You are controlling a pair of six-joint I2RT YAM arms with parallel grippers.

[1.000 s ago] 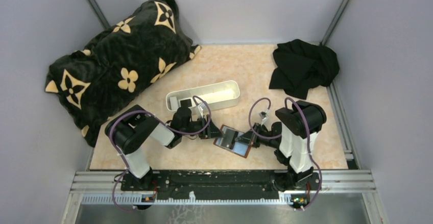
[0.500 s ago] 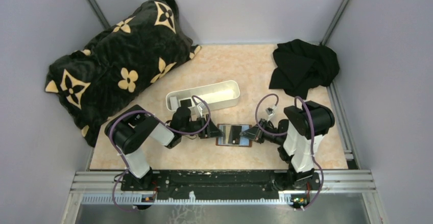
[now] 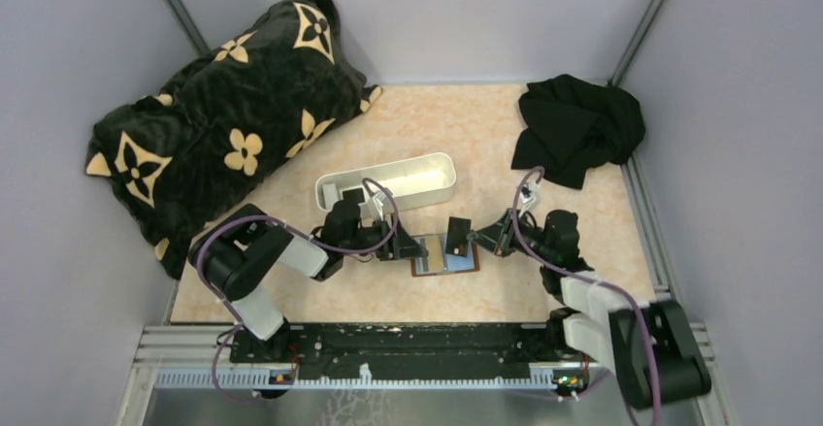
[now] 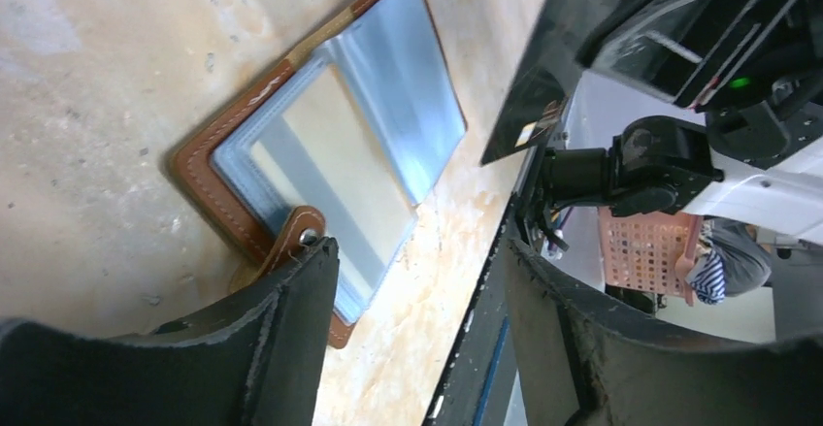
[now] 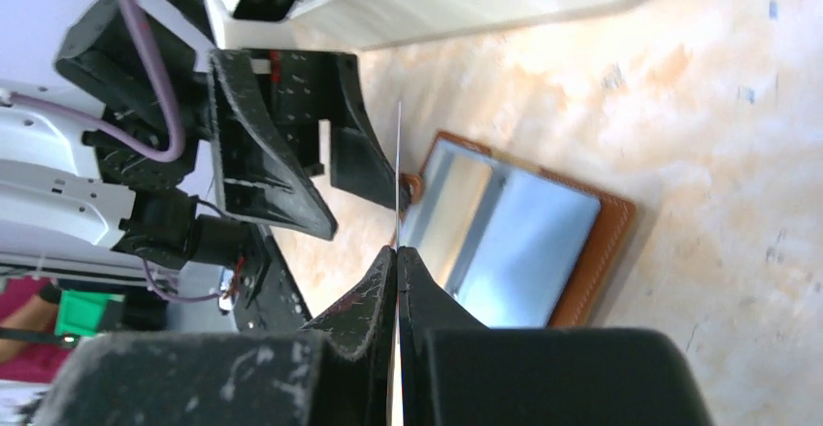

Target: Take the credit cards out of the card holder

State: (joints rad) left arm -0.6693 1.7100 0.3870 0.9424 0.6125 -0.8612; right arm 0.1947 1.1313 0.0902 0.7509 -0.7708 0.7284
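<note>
As claw [image 5: 396, 254] grips card [image 3: 457, 236], wallet [image 5: 529, 246] gapes.

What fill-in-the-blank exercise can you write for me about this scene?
1. The right gripper is shut on a thin ____.
2. The holder lies ____ on the table, its pockets facing up.
3. The black cloth lies in the table's far ____ corner.
Missing words: card; open; right.
</note>
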